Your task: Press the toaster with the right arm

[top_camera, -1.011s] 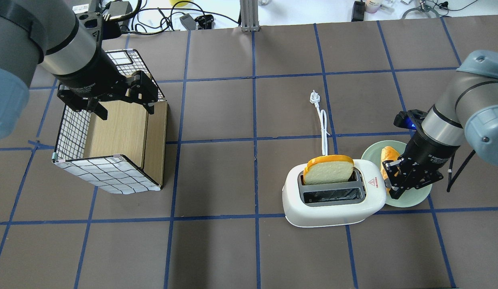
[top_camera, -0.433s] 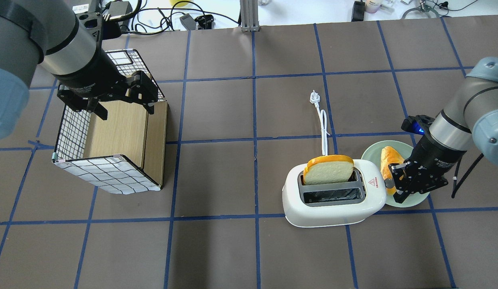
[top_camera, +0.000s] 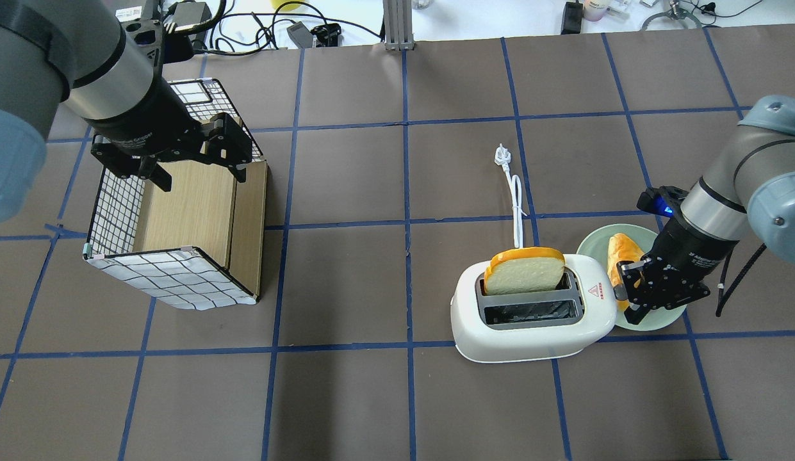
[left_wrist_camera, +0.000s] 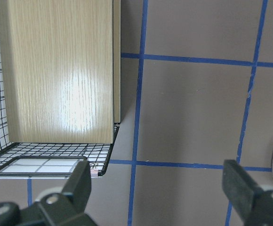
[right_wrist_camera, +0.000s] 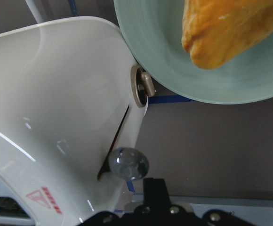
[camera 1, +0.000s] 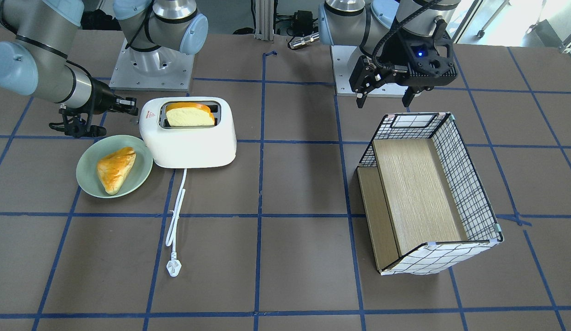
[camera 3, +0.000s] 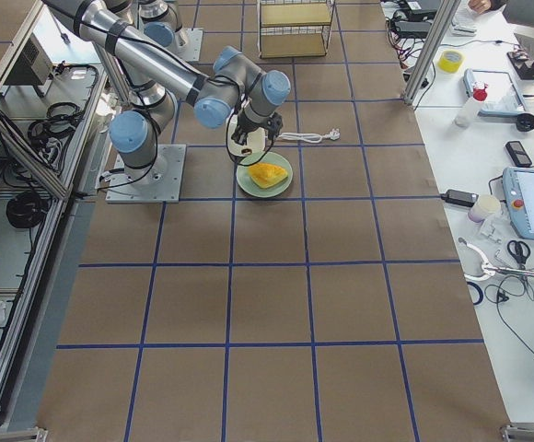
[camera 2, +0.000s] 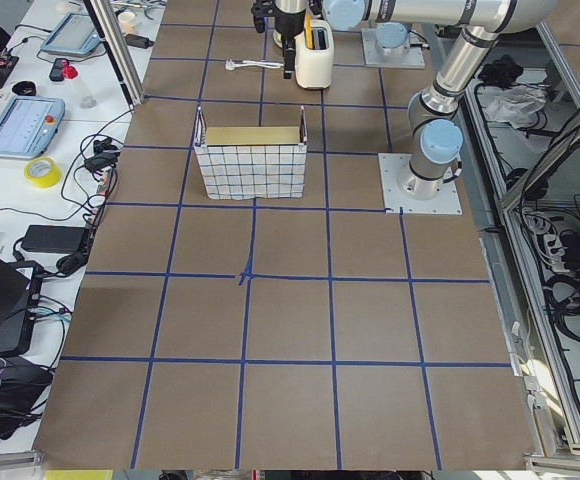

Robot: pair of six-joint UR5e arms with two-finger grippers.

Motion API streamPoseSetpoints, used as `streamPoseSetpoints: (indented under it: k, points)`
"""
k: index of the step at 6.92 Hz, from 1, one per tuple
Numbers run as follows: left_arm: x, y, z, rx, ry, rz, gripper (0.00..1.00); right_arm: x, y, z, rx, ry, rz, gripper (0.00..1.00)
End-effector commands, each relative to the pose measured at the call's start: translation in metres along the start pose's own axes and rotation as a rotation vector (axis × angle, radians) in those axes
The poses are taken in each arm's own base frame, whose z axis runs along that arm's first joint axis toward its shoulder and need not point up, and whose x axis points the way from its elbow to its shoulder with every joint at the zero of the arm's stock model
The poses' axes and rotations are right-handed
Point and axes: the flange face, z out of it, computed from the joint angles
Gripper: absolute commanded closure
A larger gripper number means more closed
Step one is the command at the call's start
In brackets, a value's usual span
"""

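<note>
The white toaster stands right of centre with a slice of bread upright in its far slot. It also shows in the front view. My right gripper is shut and empty at the toaster's right end, over the plate's edge. In the right wrist view its fingertips sit just beside the toaster's round lever knob; I cannot tell if they touch. A round dial sits further along that end. My left gripper is open and empty above the checked wire box.
A pale green plate with a golden pastry touches the toaster's right end. The toaster's white cord and plug run away across the table. The wire box with wooden shelves lies on the left side.
My right arm's wrist has swung a little to the right and the gripper has shifted slightly at the toaster's end. The left arm, toaster and bread have not moved.
</note>
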Motion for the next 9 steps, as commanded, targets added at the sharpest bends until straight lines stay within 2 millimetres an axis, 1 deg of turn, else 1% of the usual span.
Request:
streamPoseSetpoints:
  k: [1,2,3,4,6,9]
  points:
    - [0.0,0.0,-0.001,0.002,0.0,0.0,0.0,0.001,0.002,-0.005,-0.002,0.002,0.005,1.0]
    - [0.0,0.0,0.0,0.0,0.0,0.0,0.0,-0.002,0.009,-0.011,-0.021,-0.003,0.012,1.0]
    - [0.0,0.0,0.0,0.0,0.0,0.0,0.0,-0.004,0.009,-0.031,-0.01,0.001,0.024,1.0]
    - [0.0,0.0,0.0,0.0,0.0,0.0,0.0,-0.005,0.007,-0.039,0.0,-0.001,0.021,1.0]
    - [0.0,0.0,0.0,0.0,0.0,0.0,0.0,-0.006,-0.003,-0.032,-0.005,-0.033,0.012,1.0]
    - [0.0,0.0,0.0,0.0,0.0,0.0,0.0,-0.005,-0.011,-0.022,-0.024,-0.055,0.011,1.0]
